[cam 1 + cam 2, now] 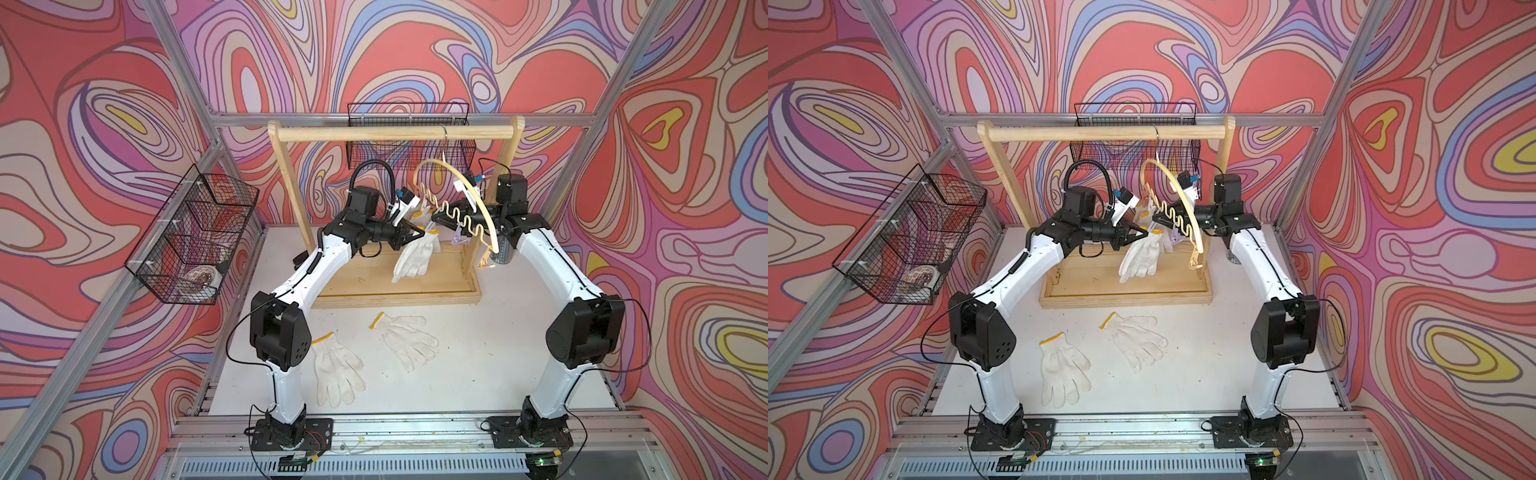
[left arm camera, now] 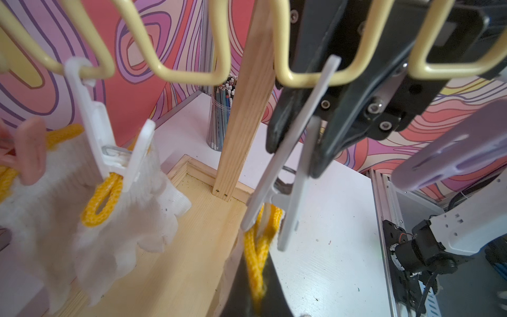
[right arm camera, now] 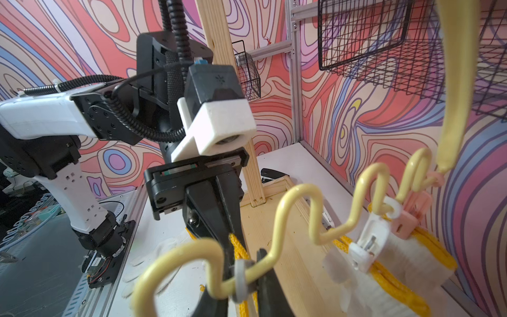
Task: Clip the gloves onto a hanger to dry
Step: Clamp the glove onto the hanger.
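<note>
A white glove [image 1: 413, 262] [image 1: 1142, 259] hangs by its yellow cuff [image 2: 255, 263] from my left gripper [image 1: 419, 237] [image 1: 1144, 232] [image 2: 255, 291], which is shut on that cuff. My right gripper [image 1: 436, 216] [image 1: 1156, 218] [image 3: 242, 291] is shut on the handles of a white clip [image 2: 299, 164] that dangles from the pale yellow hanger [image 1: 492, 237] [image 1: 1198, 241] [image 2: 189, 76] [image 3: 301, 189]. The cuff sits between that clip's jaws. Another glove [image 2: 82, 219] [image 3: 406, 255] hangs clipped further along the wavy bar. Two gloves [image 1: 336, 370] [image 1: 409, 340] lie flat on the table.
The hanger hooks over a wooden rail frame [image 1: 395, 133] whose base tray [image 1: 399, 293] lies under the hanging glove. A pencil cup [image 2: 219, 118] stands by the right post. Wire baskets are fixed at the left [image 1: 195, 232] and the back [image 1: 457, 149]. A purple clip [image 2: 452, 148] hangs nearby.
</note>
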### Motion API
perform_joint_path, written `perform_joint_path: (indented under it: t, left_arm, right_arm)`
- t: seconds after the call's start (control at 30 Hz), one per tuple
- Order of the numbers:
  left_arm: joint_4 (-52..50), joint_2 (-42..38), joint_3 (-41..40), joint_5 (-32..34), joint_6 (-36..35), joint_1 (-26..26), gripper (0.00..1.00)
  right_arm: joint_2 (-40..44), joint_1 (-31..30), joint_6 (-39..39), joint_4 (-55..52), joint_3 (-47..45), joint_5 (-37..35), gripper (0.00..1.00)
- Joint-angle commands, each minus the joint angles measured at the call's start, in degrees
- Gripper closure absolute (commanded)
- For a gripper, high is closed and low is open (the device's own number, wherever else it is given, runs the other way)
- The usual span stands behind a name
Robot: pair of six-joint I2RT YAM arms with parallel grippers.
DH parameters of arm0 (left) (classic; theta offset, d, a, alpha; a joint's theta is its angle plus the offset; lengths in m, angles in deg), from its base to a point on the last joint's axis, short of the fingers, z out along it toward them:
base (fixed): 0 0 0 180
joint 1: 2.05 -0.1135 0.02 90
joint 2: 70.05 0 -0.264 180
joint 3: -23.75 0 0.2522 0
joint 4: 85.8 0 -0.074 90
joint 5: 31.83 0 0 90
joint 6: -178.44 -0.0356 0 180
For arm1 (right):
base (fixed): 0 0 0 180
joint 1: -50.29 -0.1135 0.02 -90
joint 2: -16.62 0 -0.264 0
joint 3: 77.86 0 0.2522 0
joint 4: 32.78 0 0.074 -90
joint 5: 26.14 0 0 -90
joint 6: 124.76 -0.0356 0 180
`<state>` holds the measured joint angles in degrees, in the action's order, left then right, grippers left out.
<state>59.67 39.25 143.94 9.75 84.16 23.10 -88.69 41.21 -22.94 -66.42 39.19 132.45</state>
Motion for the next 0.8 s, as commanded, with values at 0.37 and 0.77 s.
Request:
perform_joint_path:
  t: [0.37, 0.77]
  left_arm:
    - [2.3, -2.4, 1.6, -3.3, 2.9, -0.7, 1.0]
    - [4.9, -3.8, 0.1, -3.5, 4.0, -1.7, 1.0]
  right_arm:
    - [2.0, -0.3, 3.2, -2.8, 2.1, -1.4, 1.0]
    - [1.6, -0.3, 3.1, -2.8, 2.2, -1.3, 1.0]
